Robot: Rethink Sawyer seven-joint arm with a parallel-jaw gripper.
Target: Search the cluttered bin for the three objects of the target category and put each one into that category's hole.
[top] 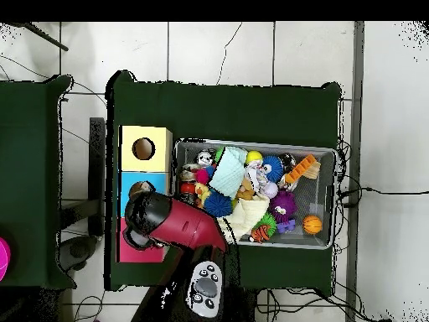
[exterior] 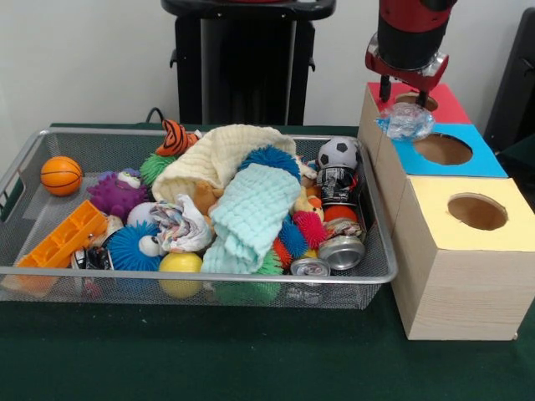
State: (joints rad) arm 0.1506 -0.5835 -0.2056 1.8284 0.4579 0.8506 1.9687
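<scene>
Front view shows you the gripper (exterior: 408,87) hanging over the red box's hole (exterior: 415,100), its fingers spread and empty. A crumpled clear plastic item (exterior: 405,122) lies just below, on the seam between the red top and the blue box (exterior: 456,164), not in either hole. If that was your release, it has missed; nudge it carelessly and it may slide off or into the blue hole (exterior: 443,149). More cans (exterior: 341,251) wait in the wire bin (exterior: 380,271).

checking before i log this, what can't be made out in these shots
- Front view: the gripper is open or shut? Open.
- Front view: the red box's hole is partly covered by the clear plastic bottle.
- Overhead view: the arm covers the red box.
</scene>
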